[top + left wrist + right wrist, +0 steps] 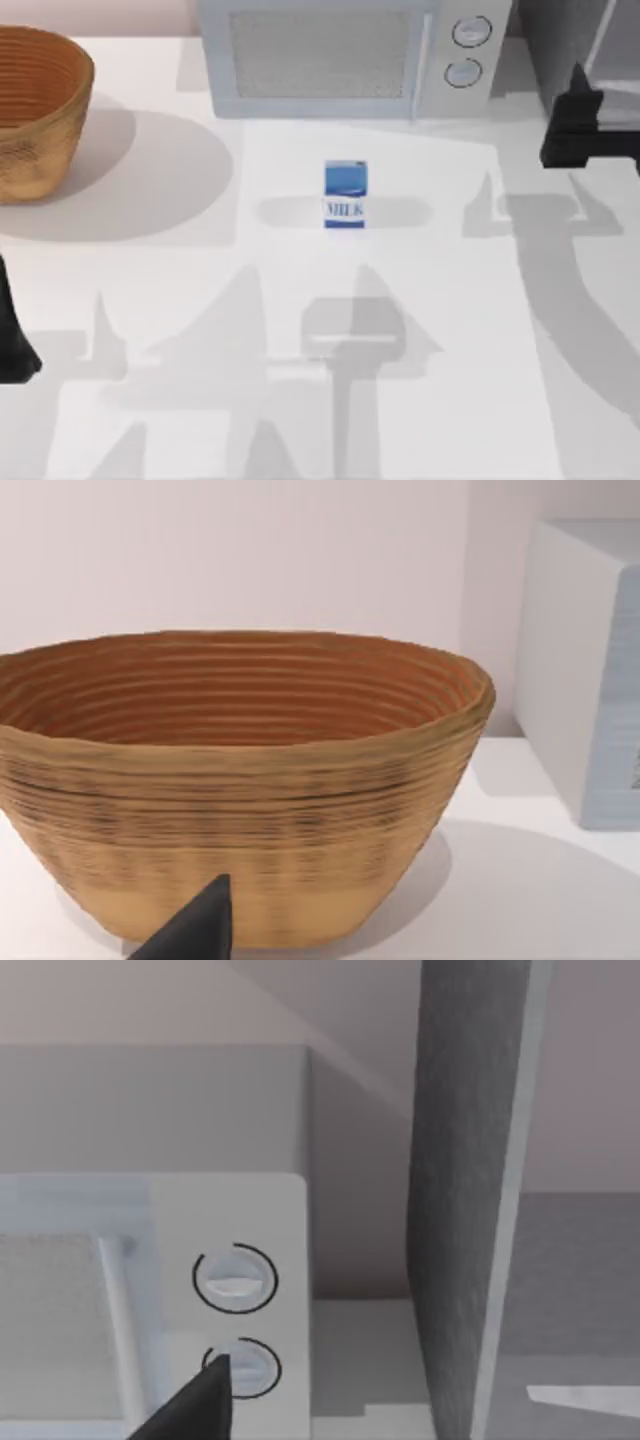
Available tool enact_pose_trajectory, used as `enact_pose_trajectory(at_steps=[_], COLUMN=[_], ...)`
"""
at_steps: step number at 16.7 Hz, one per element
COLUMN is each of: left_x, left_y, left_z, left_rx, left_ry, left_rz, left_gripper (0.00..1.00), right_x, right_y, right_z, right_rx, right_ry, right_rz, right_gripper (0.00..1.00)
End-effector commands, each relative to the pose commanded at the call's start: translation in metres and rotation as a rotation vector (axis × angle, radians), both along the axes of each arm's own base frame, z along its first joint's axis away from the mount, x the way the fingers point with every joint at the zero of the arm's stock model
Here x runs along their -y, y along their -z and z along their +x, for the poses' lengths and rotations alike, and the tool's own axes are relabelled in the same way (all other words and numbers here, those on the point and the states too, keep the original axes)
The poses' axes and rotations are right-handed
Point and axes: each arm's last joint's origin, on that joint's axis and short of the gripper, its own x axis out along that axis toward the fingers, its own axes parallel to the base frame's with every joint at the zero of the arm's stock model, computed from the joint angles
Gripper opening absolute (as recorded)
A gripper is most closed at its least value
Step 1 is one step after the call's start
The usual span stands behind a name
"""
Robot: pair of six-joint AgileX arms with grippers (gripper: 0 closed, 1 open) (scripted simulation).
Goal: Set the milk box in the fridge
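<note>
Counter (150,290) scene: one dark grey boxy fridge (570,40) at far right, one light grey microwave (340,55), one woven basket (35,110), one upright blue-and-white milk box (345,194) mid-counter. Right claw (580,135) is nearer (box lies to its left); left claw (12,345) parked; finger gaps cannot be told.

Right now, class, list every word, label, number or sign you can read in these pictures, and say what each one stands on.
"MILK": blue lettering on the white lower front of the milk box, which stands upright on the table.
The microwave and its two round knobs carry no readable marks.
The basket and the fridge bear no text.
</note>
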Motion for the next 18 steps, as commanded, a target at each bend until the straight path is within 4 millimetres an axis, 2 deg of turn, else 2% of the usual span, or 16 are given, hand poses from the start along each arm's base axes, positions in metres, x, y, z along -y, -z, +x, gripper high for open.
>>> enact_pose_trajectory(at_steps=[6,10,14,18], left_x=[0.0,0.0,0.0,0.0], left_y=[0.0,0.0,0.0,0.0], left_z=[0.0,0.0,0.0,0.0], left_rx=[0.0,0.0,0.0,0.0], left_ry=[0.0,0.0,0.0,0.0], left_rz=[0.0,0.0,0.0,0.0], left_gripper=[1.0,1.0,1.0,1.0], right_x=[-0.046,-0.081,-0.119,-0.154], right_y=[0.021,0.043,0.074,0.113], right_z=[0.036,0.054,0.065,0.068], right_rx=[-0.007,0.0,-0.003,-0.009], right_ry=[0.01,0.012,0.004,0.0], right_rz=[0.007,0.015,0.011,0.004], right_gripper=[1.0,1.0,1.0,1.0])
